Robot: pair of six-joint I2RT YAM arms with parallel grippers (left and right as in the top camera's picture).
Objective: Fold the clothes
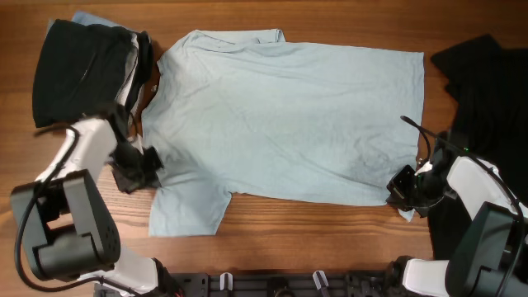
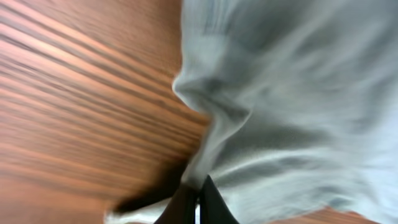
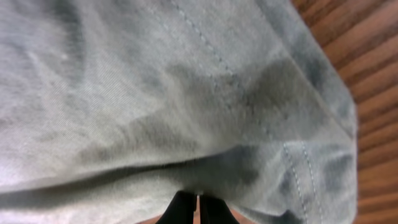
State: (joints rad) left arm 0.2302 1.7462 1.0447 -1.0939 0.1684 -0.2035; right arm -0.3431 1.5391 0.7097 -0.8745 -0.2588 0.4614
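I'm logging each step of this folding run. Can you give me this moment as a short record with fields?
shirt: light-blue T-shirt spread flat, collar toward the left arm's side
left gripper: shut, pinching the shirt's edge beside the near sleeve
right gripper: shut, pinching the near hem corner
other clothes: black pile behind the left arm; black garment at the right edge
surface: wooden table
fold: not yet begun

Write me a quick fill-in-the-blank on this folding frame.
The T-shirt spread across the table is light ___.
The left gripper and the right gripper are each shut on the ___.
The garment lying beyond the shirt's hem is ___.
Missing words: blue; T-shirt; black.
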